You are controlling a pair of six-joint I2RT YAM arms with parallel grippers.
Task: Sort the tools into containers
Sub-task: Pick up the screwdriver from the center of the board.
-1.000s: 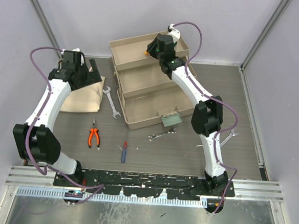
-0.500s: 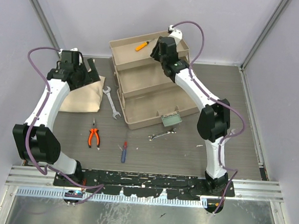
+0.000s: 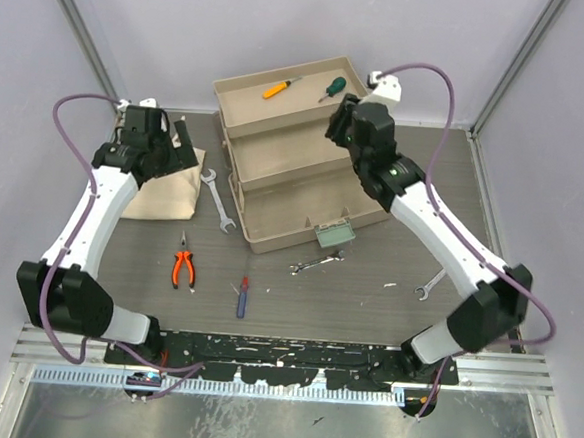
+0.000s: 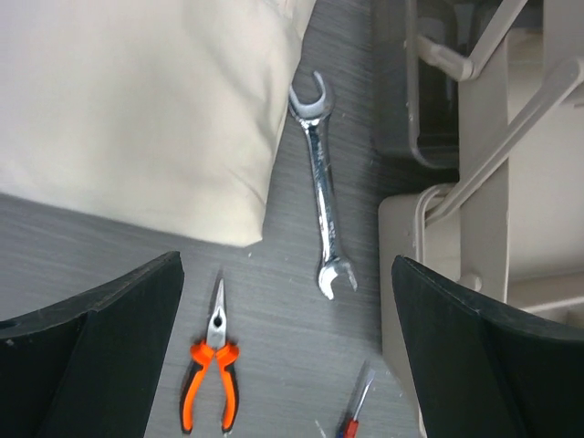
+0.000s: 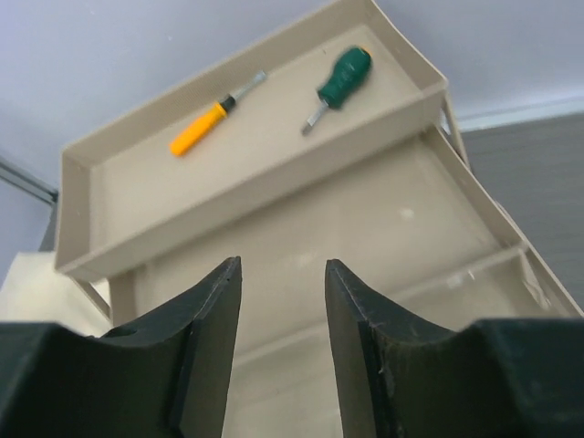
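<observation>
My left end effector (image 4: 285,265) hangs wide open and empty. Just beneath it a silver wrench (image 4: 324,196) lies flat on the surface (image 4: 91,242). It looks stiff, thin and slick, so I'd pinch it across mid-shank. My right end effector (image 5: 283,266), narrowly parted and empty, faces the toolbox trays (image 5: 274,169) ahead.

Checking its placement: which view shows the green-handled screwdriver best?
Right wrist: the green-handled screwdriver lies large and unobstructed in the top tray. Top external shows it small; left wrist misses it.

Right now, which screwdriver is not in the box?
The blue-and-red screwdriver, lying on the table beside the orange pliers. The orange screwdriver and green screwdriver lie in the top tray.
</observation>
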